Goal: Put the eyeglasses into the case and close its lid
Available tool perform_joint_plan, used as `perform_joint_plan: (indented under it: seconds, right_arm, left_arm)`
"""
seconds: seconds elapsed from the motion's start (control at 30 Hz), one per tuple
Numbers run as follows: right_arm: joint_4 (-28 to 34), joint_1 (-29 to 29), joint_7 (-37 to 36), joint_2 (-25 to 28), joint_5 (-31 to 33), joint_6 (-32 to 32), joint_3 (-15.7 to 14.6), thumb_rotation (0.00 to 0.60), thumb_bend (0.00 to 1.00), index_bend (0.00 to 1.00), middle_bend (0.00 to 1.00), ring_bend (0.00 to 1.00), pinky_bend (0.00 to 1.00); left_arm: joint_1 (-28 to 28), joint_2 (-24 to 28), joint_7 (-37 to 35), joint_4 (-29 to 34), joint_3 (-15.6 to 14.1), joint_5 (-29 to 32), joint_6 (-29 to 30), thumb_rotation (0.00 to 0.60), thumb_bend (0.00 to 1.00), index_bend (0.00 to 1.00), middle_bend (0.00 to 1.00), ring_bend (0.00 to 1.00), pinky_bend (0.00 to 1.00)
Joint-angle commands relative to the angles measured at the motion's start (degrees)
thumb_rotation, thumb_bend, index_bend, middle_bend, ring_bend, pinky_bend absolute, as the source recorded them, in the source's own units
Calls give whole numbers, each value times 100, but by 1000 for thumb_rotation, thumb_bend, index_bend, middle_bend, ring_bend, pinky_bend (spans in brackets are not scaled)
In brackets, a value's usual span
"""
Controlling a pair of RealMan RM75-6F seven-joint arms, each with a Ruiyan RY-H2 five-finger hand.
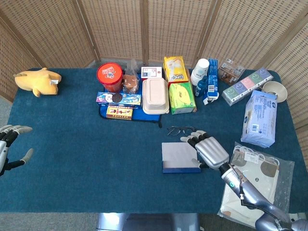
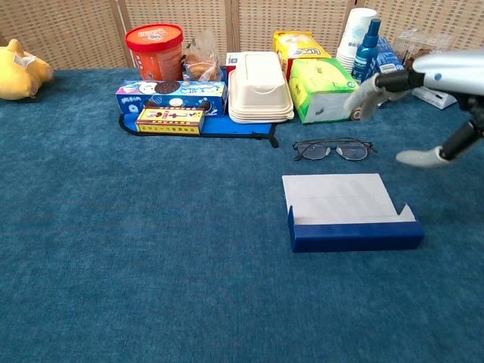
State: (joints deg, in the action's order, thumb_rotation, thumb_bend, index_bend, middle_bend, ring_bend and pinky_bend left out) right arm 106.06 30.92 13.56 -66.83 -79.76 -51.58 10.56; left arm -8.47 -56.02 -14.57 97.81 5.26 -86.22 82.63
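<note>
While eyeglasses (image 2: pixel 334 149) lie folded on blue cloth just behind case (image 2: pixel 349 212), we log nothing yet placed. Case open, lid flat toward glasses, tray empty. Right hand (image 1: pixel 208 149) hovers over case's right end, fingers spread, holding nothing, fingertips (image 1: pixel 188 138) near glasses but contact not evident. Left hand (image 1: pixel 8 147) at table's far left edge, fingers apart, empty. We judge: grasp, insertion, lid closing all remain.

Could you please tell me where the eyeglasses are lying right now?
The eyeglasses lie flat on the blue tablecloth right of centre in both views, between the green tissue box behind and the open case in front.
</note>
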Motion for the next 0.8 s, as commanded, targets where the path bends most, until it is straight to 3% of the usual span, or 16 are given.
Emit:
perform_joint_plan:
  seconds: [0.03,0.57,0.8]
  right_arm:
    - [-135,156,-103,-20,146,124,106,600,329,177,258,171,184]
    - [-1014,1053,134,-483,1202,732,392,600,325,181,245,171,190]
    - [-1360,1438,596,-767,1857,894,366,600,339,291,204,145,190]
  left_arm:
    - [-9,-3,17,14,6,5,2,600,310,248,287,210,140]
    - [1,38,148,126,2,39,61,600,310,248,286,210,140]
    - [-28,-1,157,85,5,64,23,600,310,248,286,210,140]
